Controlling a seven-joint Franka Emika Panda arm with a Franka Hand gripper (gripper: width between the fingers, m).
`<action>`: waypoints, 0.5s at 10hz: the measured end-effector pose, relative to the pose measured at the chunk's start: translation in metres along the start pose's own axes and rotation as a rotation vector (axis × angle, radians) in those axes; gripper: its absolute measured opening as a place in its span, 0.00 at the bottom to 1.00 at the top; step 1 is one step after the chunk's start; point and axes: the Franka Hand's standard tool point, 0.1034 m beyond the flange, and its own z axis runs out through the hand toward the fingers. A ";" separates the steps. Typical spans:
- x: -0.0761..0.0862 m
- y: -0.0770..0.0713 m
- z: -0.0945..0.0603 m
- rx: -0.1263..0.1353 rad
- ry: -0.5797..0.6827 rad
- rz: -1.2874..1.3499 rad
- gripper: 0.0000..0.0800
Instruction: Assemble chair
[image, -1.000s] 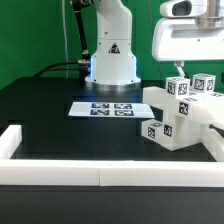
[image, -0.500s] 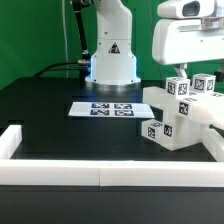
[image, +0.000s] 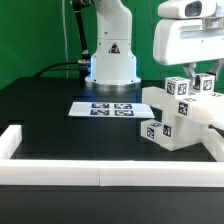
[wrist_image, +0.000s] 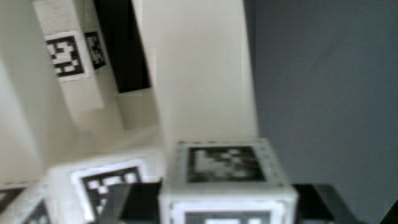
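Observation:
The chair parts (image: 180, 118) are chunky white blocks with black-and-white tags, stacked at the exterior view's right on the black table. My gripper (image: 192, 78) hangs over them under the white hand (image: 190, 40). In the wrist view my gripper (wrist_image: 228, 200) has a dark finger (wrist_image: 143, 200) on each side of a tagged white chair piece (wrist_image: 228, 165), pressed against it. Tall white chair pieces (wrist_image: 187, 70) stand just beyond it, one with a tag (wrist_image: 68, 55). The lower part of the held piece is hidden.
The marker board (image: 105, 108) lies flat in the middle of the table. The robot base (image: 112, 55) stands behind it. A long white border rail (image: 70, 176) runs along the front, with a short end (image: 10, 140) at the exterior view's left.
The hand has shifted very slightly over the chair parts. The blocks on the table have barely shifted.

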 end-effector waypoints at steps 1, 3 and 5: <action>0.000 0.000 0.000 0.000 0.000 0.001 0.36; 0.000 0.000 0.000 0.003 0.001 0.146 0.36; 0.001 0.000 0.000 0.011 0.005 0.315 0.36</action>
